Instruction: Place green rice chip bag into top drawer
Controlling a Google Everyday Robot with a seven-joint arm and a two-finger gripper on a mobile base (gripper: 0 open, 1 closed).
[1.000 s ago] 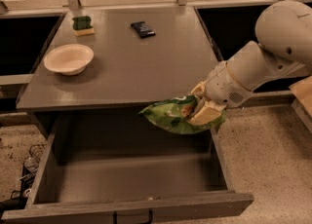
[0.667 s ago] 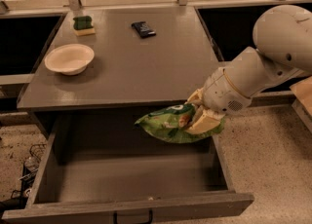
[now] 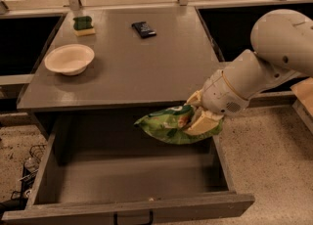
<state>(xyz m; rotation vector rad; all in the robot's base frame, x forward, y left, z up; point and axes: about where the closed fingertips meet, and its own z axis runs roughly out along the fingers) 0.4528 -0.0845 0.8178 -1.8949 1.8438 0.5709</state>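
Camera view: gripper (image 3: 196,114) was at the table's front edge, right of centre, over the pulled-out top drawer (image 3: 146,206). Its tan fingers (image 3: 204,122) were clamped on the right end of the green rice chip bag (image 3: 164,126), so the gripper was holding the bag.

The bag hung roughly level, crumpled, with its free end pointing left. It sat just below the front lip of the table (image 3: 142,72) and above the drawer's rear-right area. It looked clear of the drawer floor, with only shadow under it. Could not tell whether its top brushed the table edge.

The white arm (image 3: 266,62) came in from the right, with its big rounded joint above the floor beside the table.

The drawer was open wide, grey bottom exposed, with the dark handle (image 3: 133,217) at the middle of its front, at the bottom of the view.

On the tabletop:
- The white bowl (image 3: 69,58) was at the left.
- The green-topped sponge (image 3: 83,25) was behind the bowl, near the back-left corner.
- The small dark packet (image 3: 144,29) lay flat near the back, centre.

All three were well apart from the bag and gripper.
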